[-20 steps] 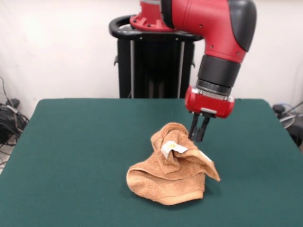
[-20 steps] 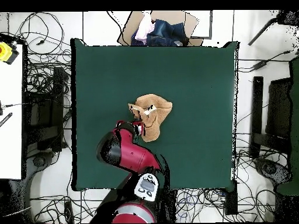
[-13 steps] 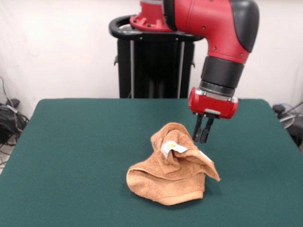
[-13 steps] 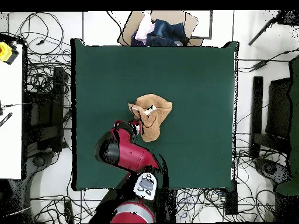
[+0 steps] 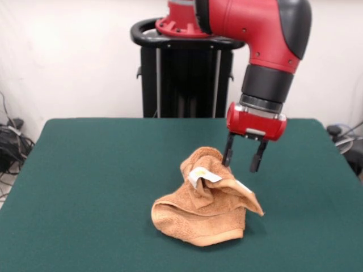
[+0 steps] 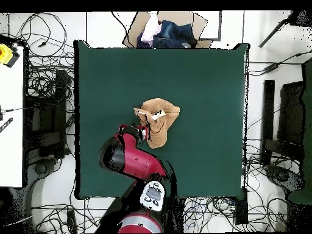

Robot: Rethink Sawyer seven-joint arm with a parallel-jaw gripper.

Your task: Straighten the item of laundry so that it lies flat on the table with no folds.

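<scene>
Nearest the camera in the front view, the dark green felt-covered tabletop [image 5: 85, 187] spreads wide and bare around a small orange-tan terry-cloth towel [image 5: 207, 209], which lies crumpled in a heap a little to the right of the table's middle. Along the towel's near side a thick rolled fold curves round with a woven border band showing on it, and above that fold the cloth bunches up into a rounded hump. On the hump's front a small white label [image 5: 199, 175] sticks out, and to the right of it a pointed flap of towel slopes down toward the felt. Just behind the hump and to its right hangs the red and black arm's gripper [image 5: 244, 158], its two dark fingers spread clearly apart with nothing between them; the left finger [image 5: 228, 152] looks close against the towel's upper far edge, though whether it touches cannot be told, while the other hangs clear over bare felt. Beyond the towel stands a black pedestal frame [image 5: 184, 79] against a pale wall. From overhead the towel [image 6: 159, 119] sits near the table's [image 6: 201, 79] middle, with the arm [image 6: 131, 157] reaching to its edge on the robot's side.
</scene>
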